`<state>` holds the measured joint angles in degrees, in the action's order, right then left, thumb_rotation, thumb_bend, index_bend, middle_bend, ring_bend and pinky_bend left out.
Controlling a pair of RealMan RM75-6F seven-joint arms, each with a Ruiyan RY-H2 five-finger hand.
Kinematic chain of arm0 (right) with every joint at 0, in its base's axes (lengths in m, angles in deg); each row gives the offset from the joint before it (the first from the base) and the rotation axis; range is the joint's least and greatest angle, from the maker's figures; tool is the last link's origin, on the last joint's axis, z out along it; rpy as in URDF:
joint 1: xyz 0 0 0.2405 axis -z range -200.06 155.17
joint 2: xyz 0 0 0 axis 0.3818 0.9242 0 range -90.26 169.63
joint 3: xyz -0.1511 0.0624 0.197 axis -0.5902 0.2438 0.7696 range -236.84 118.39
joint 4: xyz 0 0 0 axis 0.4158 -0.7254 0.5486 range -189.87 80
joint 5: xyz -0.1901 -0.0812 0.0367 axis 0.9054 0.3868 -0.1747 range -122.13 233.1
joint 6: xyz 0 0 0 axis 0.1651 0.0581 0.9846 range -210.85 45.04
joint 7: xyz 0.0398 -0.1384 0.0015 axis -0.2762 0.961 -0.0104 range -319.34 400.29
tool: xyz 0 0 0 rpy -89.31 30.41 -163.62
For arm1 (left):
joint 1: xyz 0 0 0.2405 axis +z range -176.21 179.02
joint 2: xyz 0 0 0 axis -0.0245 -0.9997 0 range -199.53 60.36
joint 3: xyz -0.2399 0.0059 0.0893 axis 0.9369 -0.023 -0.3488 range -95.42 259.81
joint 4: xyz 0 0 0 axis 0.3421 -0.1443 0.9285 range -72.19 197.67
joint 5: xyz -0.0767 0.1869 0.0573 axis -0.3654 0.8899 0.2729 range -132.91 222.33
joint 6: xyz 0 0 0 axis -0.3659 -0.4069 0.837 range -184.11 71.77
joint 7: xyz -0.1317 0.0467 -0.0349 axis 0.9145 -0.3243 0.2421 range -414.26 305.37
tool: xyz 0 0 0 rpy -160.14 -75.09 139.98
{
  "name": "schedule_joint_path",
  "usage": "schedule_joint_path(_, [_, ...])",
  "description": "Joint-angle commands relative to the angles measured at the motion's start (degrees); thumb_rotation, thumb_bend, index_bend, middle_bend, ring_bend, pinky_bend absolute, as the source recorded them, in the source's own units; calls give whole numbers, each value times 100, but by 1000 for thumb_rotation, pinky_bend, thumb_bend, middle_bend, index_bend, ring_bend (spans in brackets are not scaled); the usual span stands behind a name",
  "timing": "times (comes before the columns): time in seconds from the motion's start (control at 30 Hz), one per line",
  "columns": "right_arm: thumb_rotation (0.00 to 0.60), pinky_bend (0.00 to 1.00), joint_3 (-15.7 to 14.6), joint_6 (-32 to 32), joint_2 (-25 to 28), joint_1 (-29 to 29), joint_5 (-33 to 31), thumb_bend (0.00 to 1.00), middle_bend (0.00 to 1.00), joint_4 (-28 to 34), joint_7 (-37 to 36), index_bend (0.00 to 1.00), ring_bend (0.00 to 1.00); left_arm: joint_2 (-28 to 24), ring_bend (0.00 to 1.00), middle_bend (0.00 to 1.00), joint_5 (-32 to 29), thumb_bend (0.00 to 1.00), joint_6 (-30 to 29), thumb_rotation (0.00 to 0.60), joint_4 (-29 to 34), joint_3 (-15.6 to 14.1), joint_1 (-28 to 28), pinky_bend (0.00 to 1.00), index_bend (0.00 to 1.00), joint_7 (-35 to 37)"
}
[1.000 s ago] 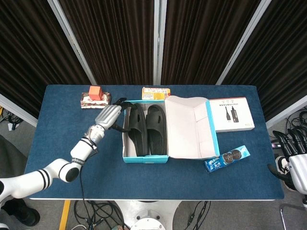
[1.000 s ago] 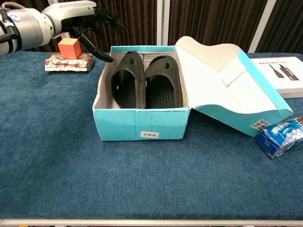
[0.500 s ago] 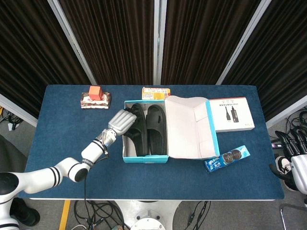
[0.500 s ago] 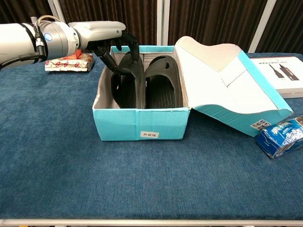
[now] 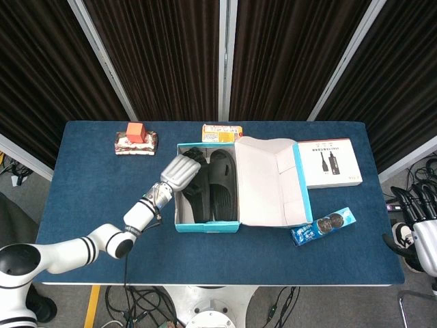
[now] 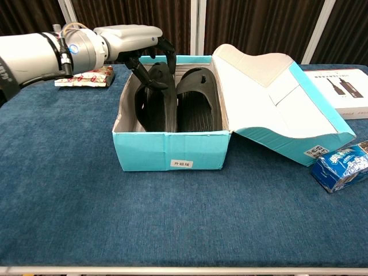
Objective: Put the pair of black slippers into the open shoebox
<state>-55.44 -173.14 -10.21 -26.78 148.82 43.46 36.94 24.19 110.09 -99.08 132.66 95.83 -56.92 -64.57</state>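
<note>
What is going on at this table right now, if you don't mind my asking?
The robot is packing a pair of black slippers into an open turquoise shoebox. Both slippers already lie side by side inside it. The left hand reaches over the box's far left corner, its fingers curled down onto the left slipper's strap; whether it grips or just presses is unclear. The right hand hangs idle off the table's right edge.

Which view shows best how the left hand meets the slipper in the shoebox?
The chest view: the left hand is seen side-on, its dark fingers curled onto the left slipper inside the shoebox. In the head view the hand's silver back hides the fingers and the contact.
</note>
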Motion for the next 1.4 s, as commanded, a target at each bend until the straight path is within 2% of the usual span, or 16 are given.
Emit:
schedule_joint_path(0.03, [600, 0, -2, -2, -2, 3, 0, 97, 141, -6, -7, 0, 0, 139, 131, 275, -182, 258, 203, 517, -250, -16, -136, 224, 399, -181])
schedule_joint_path(0.17, [600, 0, -5, -1, -6, 5, 2, 96, 141, -24, -24, 0, 0, 203, 131, 275, -513, 248, 344, 523, -386, -58, -164, 224, 399, -396])
schedule_joint_path(0.47, [600, 1, -7, 27, -10, -19, 31, 96, 141, -7, -11, 0, 0, 184, 131, 273, -1029, 232, 265, 524, -338, -61, -23, 226, 376, -525])
schedule_joint_path(0.7, [600, 2, -9, -40, 20, 16, 51, 96, 141, 49, 39, 0, 0, 85, 131, 260, -943, 210, 116, 522, -47, 36, 104, 229, 340, -184])
schedule_joint_path(0.87, [600, 2, -13, -102, 48, 61, 38, 96, 141, 57, 15, 0, 0, -265, 131, 238, -243, 196, -394, 518, 571, 215, 444, 230, 285, 746])
schedule_joint_path(0.97, [600, 2, -20, -122, 52, 87, 16, 96, 141, 19, -66, 0, 0, -579, 131, 238, 172, 179, -853, 520, 835, 231, 736, 230, 279, 1184])
schedule_joint_path(1.07, [600, 2, -32, -96, 58, 114, -62, 96, 141, -55, -189, 0, 0, -977, 131, 238, 338, 171, -1293, 529, 1016, 195, 1114, 230, 278, 1438])
schedule_joint_path(1.2, [600, 13, -65, 45, 45, 120, -203, 97, 140, -184, -392, 0, 0, -1491, 131, 239, 287, 171, -1726, 596, 1116, 2, 1688, 229, 278, 1478])
schedule_joint_path(1.4, [600, 15, -99, 242, -122, 103, -356, 96, 139, -444, -628, 0, 0, -1983, 131, 239, 288, 171, -2514, 600, 1230, -520, 2687, 224, 284, 1353])
